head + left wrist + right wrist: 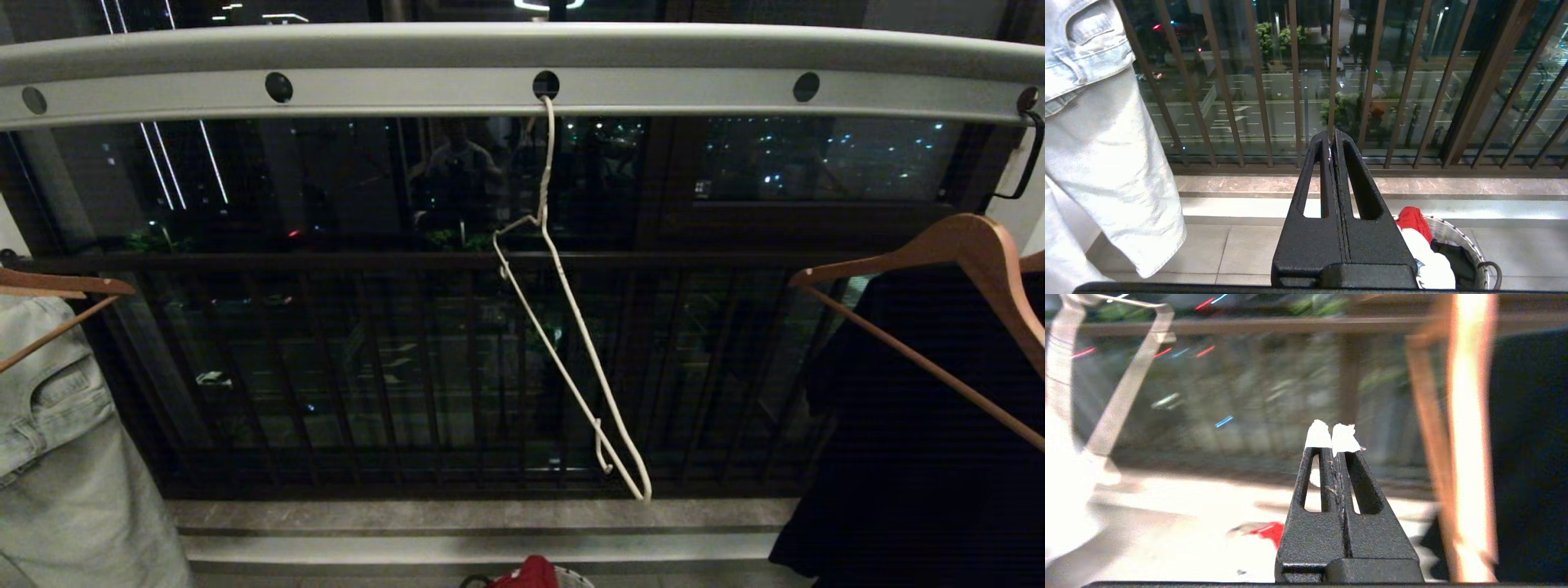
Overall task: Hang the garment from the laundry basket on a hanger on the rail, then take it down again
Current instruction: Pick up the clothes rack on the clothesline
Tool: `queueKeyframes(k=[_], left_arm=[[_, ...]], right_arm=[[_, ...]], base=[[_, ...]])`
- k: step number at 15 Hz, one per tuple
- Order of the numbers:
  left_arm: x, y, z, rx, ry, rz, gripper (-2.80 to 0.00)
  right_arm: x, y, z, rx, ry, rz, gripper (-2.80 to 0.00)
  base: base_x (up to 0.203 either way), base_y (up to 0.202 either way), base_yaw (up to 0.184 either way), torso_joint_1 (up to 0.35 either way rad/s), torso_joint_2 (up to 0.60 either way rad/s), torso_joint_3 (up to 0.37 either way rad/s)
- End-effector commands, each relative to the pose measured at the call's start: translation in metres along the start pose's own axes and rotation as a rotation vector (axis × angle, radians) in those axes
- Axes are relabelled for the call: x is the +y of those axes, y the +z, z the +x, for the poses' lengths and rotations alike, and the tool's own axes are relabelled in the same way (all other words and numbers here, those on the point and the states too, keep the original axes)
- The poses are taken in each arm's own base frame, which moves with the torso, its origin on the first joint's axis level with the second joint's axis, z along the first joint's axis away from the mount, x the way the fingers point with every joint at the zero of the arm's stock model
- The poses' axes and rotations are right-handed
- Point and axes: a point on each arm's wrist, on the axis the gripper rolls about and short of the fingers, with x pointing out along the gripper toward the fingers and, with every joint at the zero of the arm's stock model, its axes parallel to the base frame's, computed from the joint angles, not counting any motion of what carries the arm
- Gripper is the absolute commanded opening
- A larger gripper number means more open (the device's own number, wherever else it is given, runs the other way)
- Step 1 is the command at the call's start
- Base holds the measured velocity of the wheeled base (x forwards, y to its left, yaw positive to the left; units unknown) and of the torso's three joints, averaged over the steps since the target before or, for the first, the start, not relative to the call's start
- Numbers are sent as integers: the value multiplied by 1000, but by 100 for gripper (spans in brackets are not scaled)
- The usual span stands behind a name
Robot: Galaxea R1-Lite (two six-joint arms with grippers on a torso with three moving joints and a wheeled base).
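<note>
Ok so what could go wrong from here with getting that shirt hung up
The hanger dangles tilted from one hole in the rail, so a nudge could unhook it. The laundry basket holds red and dark clothes too; the right gripper, shut, might pick up the wrong item.

No legible text, label or number anywhere.

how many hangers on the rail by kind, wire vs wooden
wire hangers: 1, white, hooked in a hole of the rail
wooden hangers: at least 3, one at the left edge, one on the right, part of another at the right edge
total: at least 4
</note>
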Motion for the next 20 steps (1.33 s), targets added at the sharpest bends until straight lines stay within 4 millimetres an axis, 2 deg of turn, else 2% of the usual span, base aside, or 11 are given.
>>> queueKeyframes(k=[1,3,5,8,10,11,16,20], left_arm=[[0,0,0,1,0,0,-280],[0,0,0,1,0,0,-280],[0,0,0,1,0,0,-280],[0,0,0,1,0,0,-280],[0,0,0,1,0,0,-280],[0,0,0,1,0,0,-280],[0,0,0,1,0,0,-280],[0,0,0,1,0,0,-280]], right_arm=[[9,23,78,163,123,38,-280],[36,35,108,204,248,50,-280],[63,44,132,229,302,105,-280],[95,39,151,278,316,129,-280],[112,45,150,271,339,173,-280],[121,48,146,276,368,180,0],[177,37,160,338,402,128,0],[205,25,181,350,355,88,0]], base=[[0,0,0,0,0,0],[0,0,0,0,0,0],[0,0,0,0,0,0],[0,0,0,0,0,0],[0,0,0,0,0,0],[0,0,0,0,0,0],[0,0,0,0,0,0],[0,0,0,0,0,0]])
